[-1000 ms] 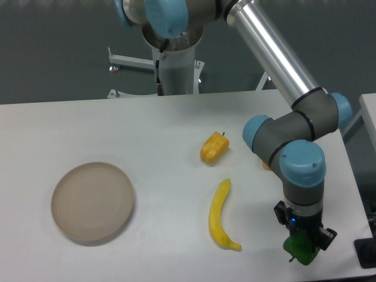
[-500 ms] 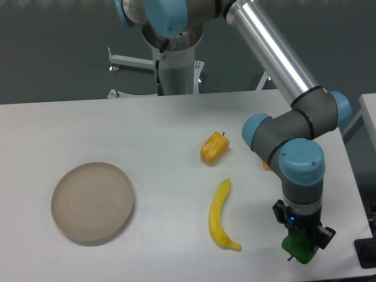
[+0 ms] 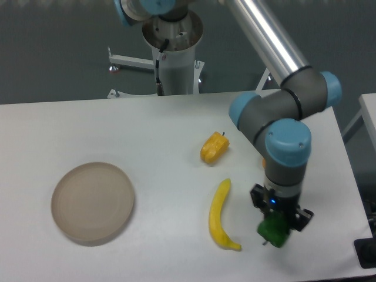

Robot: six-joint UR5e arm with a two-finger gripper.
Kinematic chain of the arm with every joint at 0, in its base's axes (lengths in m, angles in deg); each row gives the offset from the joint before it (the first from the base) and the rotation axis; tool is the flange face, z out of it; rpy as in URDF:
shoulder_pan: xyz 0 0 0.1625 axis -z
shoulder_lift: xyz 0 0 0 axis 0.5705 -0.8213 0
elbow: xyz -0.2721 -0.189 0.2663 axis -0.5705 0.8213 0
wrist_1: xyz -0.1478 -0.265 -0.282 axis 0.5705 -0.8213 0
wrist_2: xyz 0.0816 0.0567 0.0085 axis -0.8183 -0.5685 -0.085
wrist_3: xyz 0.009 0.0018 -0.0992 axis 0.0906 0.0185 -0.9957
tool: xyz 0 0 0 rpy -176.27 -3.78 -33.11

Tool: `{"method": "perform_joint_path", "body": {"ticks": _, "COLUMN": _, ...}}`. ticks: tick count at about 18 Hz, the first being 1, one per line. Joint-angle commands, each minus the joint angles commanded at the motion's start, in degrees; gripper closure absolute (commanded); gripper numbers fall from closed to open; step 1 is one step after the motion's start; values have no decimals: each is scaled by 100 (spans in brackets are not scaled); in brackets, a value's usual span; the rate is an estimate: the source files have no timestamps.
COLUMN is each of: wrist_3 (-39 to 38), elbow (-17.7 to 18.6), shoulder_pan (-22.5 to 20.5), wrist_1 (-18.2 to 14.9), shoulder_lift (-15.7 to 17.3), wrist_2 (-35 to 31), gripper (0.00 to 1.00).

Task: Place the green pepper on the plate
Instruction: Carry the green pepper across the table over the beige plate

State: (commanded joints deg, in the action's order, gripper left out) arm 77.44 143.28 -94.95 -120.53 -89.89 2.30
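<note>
Your claw (image 3: 276, 226) is clamped on the green pepper (image 3: 274, 230), which hangs below the wrist near the desk's (image 3: 164, 135) front right part; you cannot tell from this view whether the pepper touches the surface. You have the pepper just to the right of the banana's (image 3: 220, 214) lower end, close but apart from it. Your plate (image 3: 93, 202) sits well apart on the left side of the desk, with nothing on it. You can see a yellow-orange pepper (image 3: 214, 148) lying behind the banana, nearer the middle of the desk. Your arm (image 3: 276, 111) reaches down from the upper centre, bends at the blue-capped joints, and points down at a slight tilt at the wrist.
</note>
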Motion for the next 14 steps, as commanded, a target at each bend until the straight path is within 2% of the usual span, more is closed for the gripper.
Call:
{"method": "perform_joint_path", "body": {"ticks": 3, "wrist_3": -737, "elbow": 255, "shoulder_pan": 368, "wrist_1": -27, "shoulder_lift": 220, "wrist_2": 229, "gripper": 66}}
{"method": "perform_joint_path", "body": {"ticks": 9, "wrist_3": -2522, "elbow": 334, "shoulder_pan": 1405, "wrist_1": -10, "shoulder_lift": 308, "wrist_2": 300, "gripper": 66}}
{"method": "perform_joint_path", "body": {"ticks": 14, "wrist_3": -3673, "elbow": 887, "shoulder_pan": 2003, "wrist_1": 8, "shoulder_lift": 554, "wrist_2": 370, "gripper": 66}}
